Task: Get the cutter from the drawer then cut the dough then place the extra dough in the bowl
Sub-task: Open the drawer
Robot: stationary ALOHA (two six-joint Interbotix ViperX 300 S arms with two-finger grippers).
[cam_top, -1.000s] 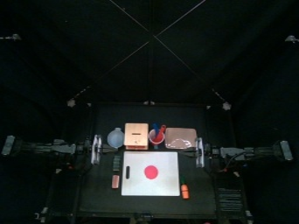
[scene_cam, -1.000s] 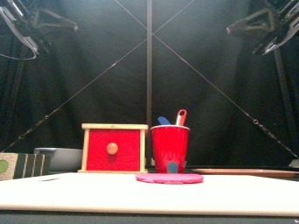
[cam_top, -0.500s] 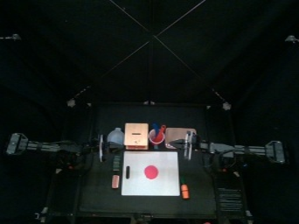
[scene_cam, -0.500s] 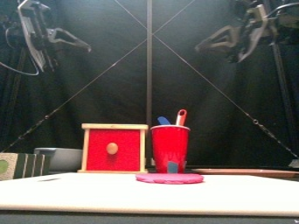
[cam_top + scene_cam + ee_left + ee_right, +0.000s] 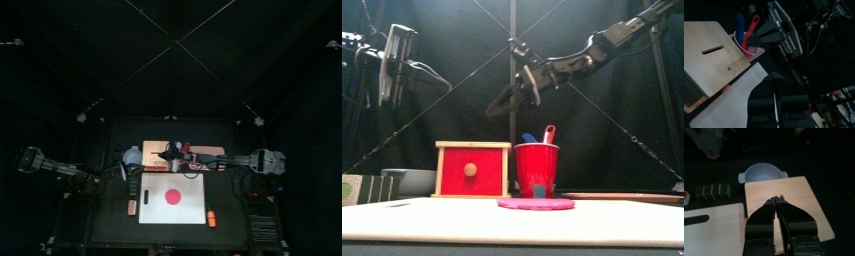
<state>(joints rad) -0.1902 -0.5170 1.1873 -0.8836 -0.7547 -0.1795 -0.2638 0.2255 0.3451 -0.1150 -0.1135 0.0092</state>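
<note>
A pale wooden box (image 5: 156,153) stands behind the white board (image 5: 195,183); its red drawer front (image 5: 472,170) sits flush. A flat red dough disc (image 5: 171,196) lies on the board. Left of the box is the blue-grey bowl (image 5: 131,155). No cutter shows. My right gripper (image 5: 776,203) hangs shut and empty above the box top (image 5: 794,193); it is high over the box in the front view (image 5: 508,101). My left gripper (image 5: 398,62) is raised at the left, near the board's back left corner in the top view (image 5: 120,172).
A red cup (image 5: 537,168) with a blue and a red toy knife stands right of the box, and a pink tray (image 5: 206,155) lies beyond it. A dark green sushi roll (image 5: 711,191) lies near the bowl. An orange toy (image 5: 211,216) and a reddish one (image 5: 131,207) flank the board.
Both arms have swung in from the table's sides. The right one has reached past the middle to above the box and come lower; the left has moved toward the board's left edge.
</note>
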